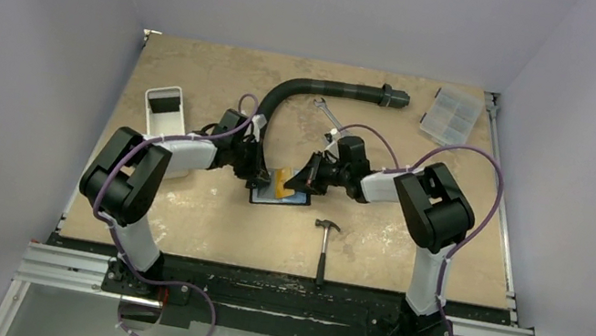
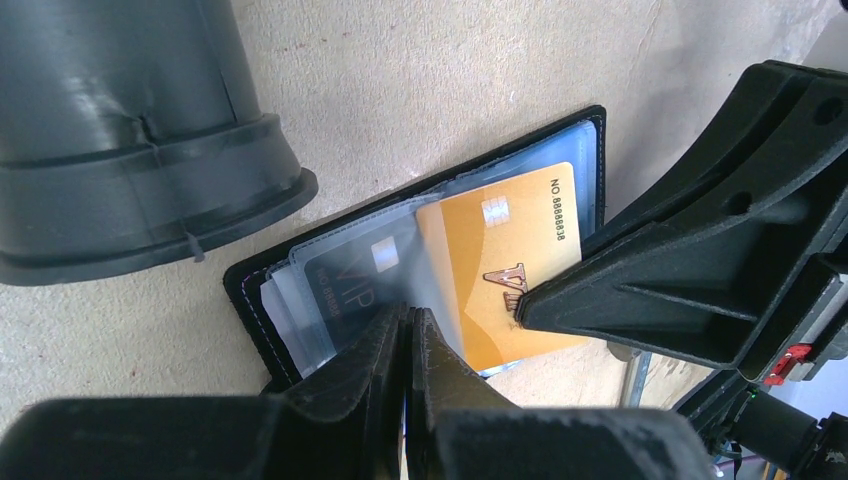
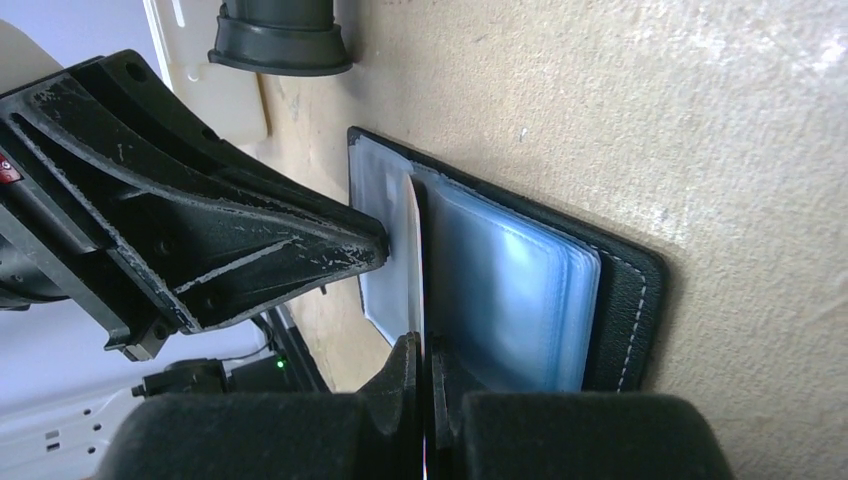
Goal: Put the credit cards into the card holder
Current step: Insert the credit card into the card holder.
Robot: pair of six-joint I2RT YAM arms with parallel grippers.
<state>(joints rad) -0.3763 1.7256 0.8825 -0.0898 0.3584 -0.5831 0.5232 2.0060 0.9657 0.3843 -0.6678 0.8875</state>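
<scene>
In open card holder (image 3: 625, 300), orange card (image 2: 500, 270) partly hidden, right tool (image 3: 422, 345) pinching it.

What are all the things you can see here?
card holder: one, black, lying open mid-table.
clear sleeves: several, see-through, inside the holder.
gold card: one, orange-gold, at the open holder.
dark card: one, dark with VIP lettering, inside a sleeve.
hose: one, black, curved, behind the holder.
wrench: one, silver, beside the hose.
hammer: one, dark, near the table's front edge.
tray: one, white, left side.
compartment box: one, clear, far right corner.
table: one, tan.
left end effector: one, black, shut on one of the clear sleeves.
right end effector: one, black, shut on the gold card.
</scene>
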